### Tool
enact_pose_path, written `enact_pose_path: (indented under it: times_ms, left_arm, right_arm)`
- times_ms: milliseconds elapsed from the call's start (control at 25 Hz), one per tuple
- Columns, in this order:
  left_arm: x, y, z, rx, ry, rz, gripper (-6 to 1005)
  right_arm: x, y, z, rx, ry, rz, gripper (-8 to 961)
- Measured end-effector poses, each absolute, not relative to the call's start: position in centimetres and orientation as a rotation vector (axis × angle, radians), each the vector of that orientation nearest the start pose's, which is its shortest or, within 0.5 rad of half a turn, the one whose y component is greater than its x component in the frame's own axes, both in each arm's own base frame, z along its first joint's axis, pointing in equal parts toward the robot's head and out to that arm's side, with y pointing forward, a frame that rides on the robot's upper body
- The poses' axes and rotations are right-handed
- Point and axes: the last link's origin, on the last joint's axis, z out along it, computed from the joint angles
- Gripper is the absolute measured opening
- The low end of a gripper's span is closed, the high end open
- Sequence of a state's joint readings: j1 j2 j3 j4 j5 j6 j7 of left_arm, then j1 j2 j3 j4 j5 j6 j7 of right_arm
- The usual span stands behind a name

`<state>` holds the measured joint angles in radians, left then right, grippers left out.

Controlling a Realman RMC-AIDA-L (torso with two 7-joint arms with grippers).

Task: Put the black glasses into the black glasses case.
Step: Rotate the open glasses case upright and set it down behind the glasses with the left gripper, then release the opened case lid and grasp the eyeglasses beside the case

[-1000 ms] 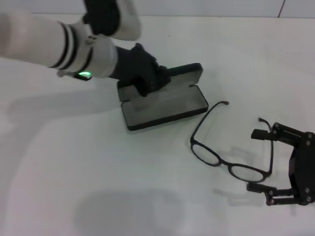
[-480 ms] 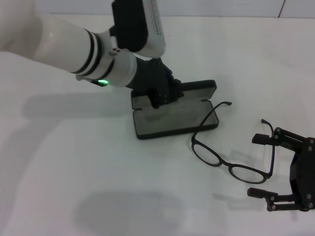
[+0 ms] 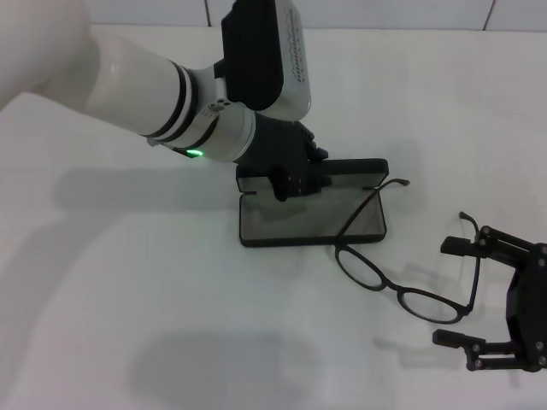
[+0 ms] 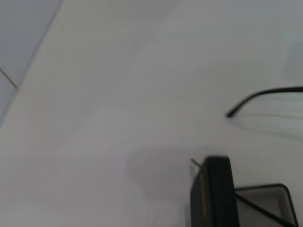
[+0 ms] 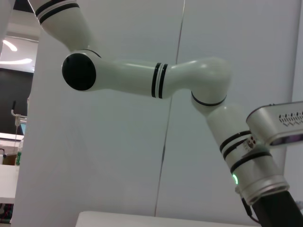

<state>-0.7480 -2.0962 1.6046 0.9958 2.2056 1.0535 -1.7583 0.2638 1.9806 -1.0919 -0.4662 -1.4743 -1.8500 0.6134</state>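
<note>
The black glasses case (image 3: 299, 220) lies open at the table's middle, its lid standing up at the back. My left gripper (image 3: 295, 179) is shut on the middle of the case's rear edge. The black glasses (image 3: 391, 286) lie unfolded to the right of the case, with one temple arm resting across the case's right end. My right gripper (image 3: 451, 292) is open at the right edge, its fingers either side of the other temple arm's end. The left wrist view shows the lid (image 4: 214, 194) with orange lettering and a temple tip (image 4: 265, 93).
The white table (image 3: 128, 299) stretches bare to the left and front. A wall seam runs behind the table's far edge. The right wrist view shows only my left arm (image 5: 189, 80) against the wall.
My left gripper has dragged the open case to the right and nearer, until it slid under one temple arm of the glasses. The right gripper drifted slightly nearer.
</note>
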Motion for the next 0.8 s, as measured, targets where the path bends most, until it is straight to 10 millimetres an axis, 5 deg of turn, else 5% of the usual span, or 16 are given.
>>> enact_pose_path:
  times_ms: [520, 800]
  left_arm:
    - [-11.3, 36.3, -6.9, -2.814, 0.239, -0.009, 532]
    - [-12.0, 33.4, -6.1, -2.816, 0.065, -0.514, 576]
  right_arm:
    - [29.1, 22.6, 0.8, -2.634, -0.146, 1.040, 871]
    - [28.6, 23.6, 1.6, -2.641, -0.180, 1.042, 870]
